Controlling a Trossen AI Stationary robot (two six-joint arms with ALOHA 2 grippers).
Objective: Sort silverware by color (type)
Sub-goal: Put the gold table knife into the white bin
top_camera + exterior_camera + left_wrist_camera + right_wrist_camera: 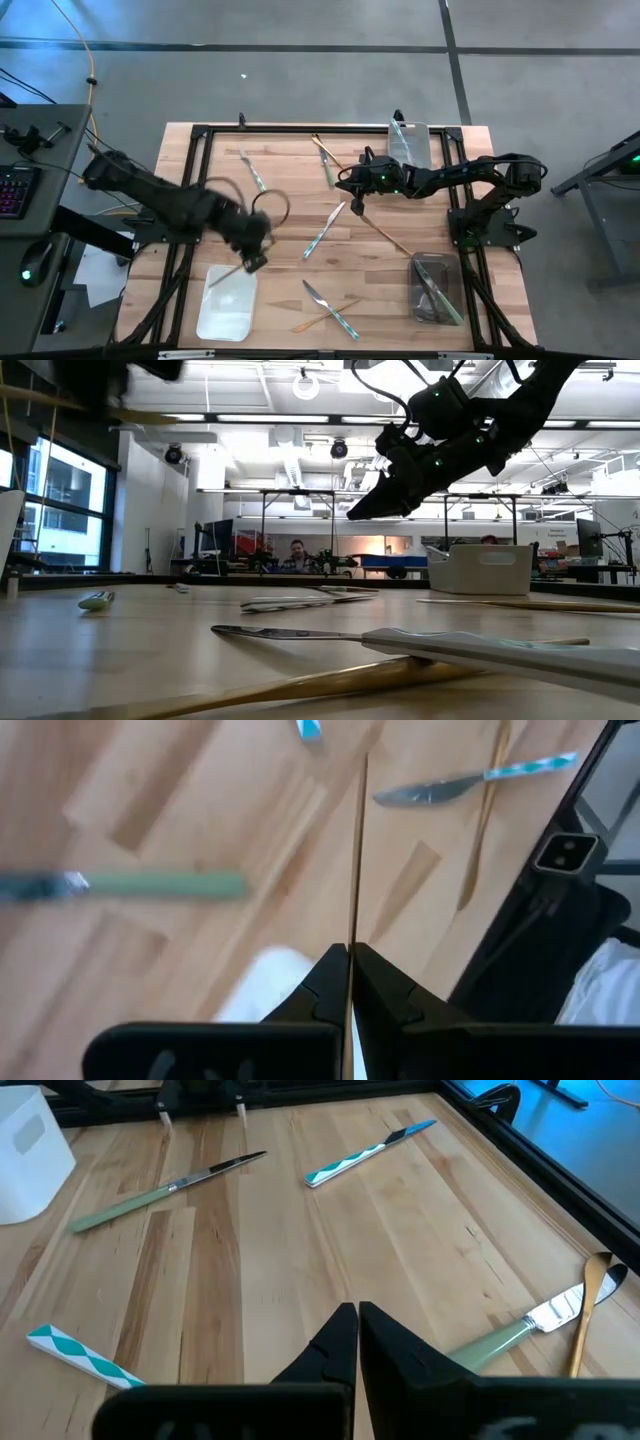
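The left end effector (254,262) hangs over the near-left part of the desk (285,245), just beside the white tray (227,302). Its fingers are pinched tight on a thin gold piece (357,850), which sticks out ahead of them in the left wrist view. The step in hand looks like carrying this gold piece to its tray. To do it well, the arm should bring the piece fully over the white tray, lower it until the far end is near the tray floor, and only then let go, so the long handle does not tip over the rim.

Further right, loose silverware lies scattered: a green knife (252,168), a blue-patterned piece (324,229) at mid-desk, and a crossed knife (330,308) and gold piece (322,317) near the front edge.

The right end effector (356,206) hovers above mid-desk, shut and holding nothing, with a long gold piece (385,232) lying just beside it. A clear tray (409,146) at the far right and a grey tray (434,289) at the near right each hold pieces.
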